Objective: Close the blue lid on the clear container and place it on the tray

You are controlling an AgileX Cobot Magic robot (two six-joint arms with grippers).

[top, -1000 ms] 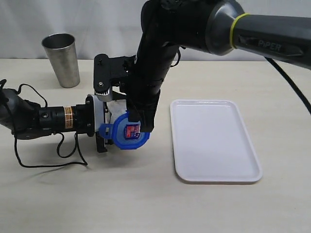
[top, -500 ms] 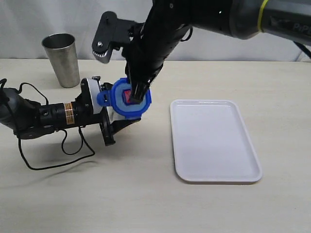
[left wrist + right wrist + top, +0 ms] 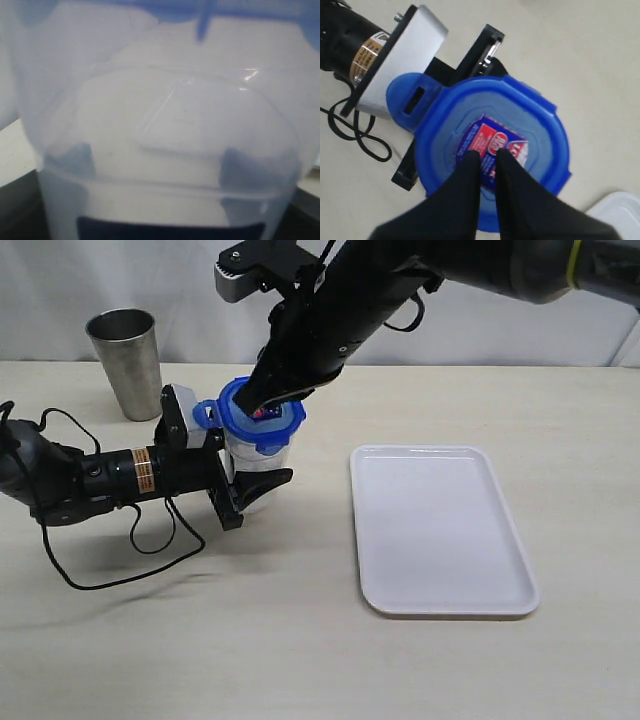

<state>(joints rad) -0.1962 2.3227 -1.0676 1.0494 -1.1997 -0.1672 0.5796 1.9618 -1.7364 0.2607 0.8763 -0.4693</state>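
Observation:
The clear container (image 3: 251,466) is held upright above the table with the blue lid (image 3: 262,420) sitting on its rim. My left gripper (image 3: 240,456) reaches in from the left, shut on the container's body. In the left wrist view the container (image 3: 170,125) fills the frame, and my left gripper's (image 3: 157,157) dark fingers show through its walls. My right gripper (image 3: 259,404) comes down from above, shut, tips resting on the lid's red-and-white sticker. In the right wrist view this gripper (image 3: 487,152) touches the lid (image 3: 440,145) near its centre. The white tray (image 3: 440,530) lies empty to the right.
A tapered steel cup (image 3: 127,362) stands at the back left. A black cable (image 3: 120,560) loops on the table beside my left arm. A corner of the tray (image 3: 620,210) shows in the right wrist view. A pale wall runs along the table's far edge.
My left gripper has swung the container from lying on its side to upright. My right gripper rose with the lid, and its fingers closed together on the lid's top.

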